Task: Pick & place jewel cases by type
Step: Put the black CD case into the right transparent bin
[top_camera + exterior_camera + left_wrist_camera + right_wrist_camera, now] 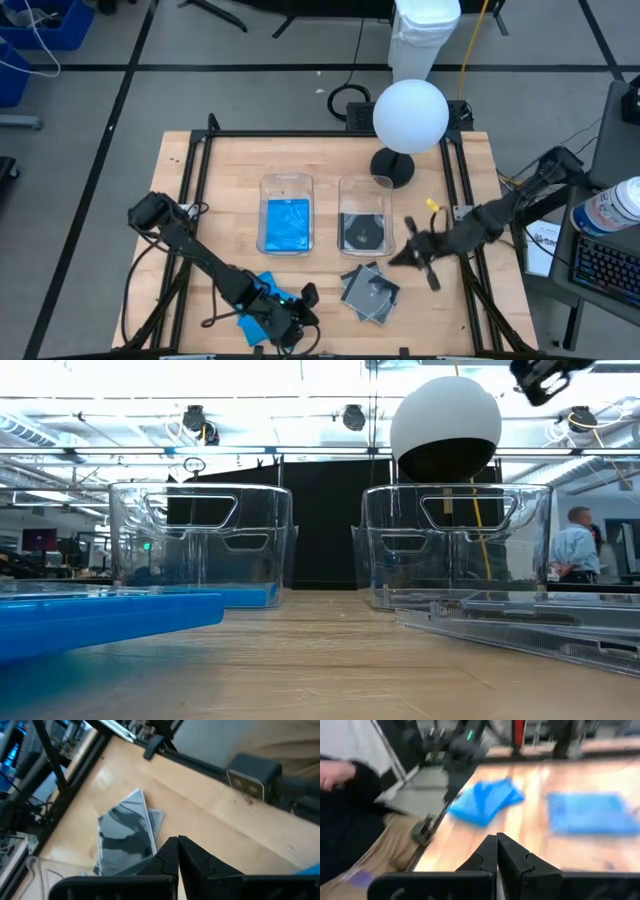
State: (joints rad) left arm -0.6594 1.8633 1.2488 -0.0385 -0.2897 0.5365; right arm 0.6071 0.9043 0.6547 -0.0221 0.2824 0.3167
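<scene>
Two clear rectangular plastic bins mid-table: left bin [286,212] holding a bright blue flat square case [287,224], right bin [364,213] holding a clear grey case with a round disc [362,232]. At five o'clock of the right bin, a loose pile of clear grey disc cases [371,291]. At seven o'clock of the left bin, loose blue cases [262,306] under the left gripper [297,318], fingers pressed together, empty. At three o'clock, right gripper [420,252] aloft, fingers closed, holding nothing.
</scene>
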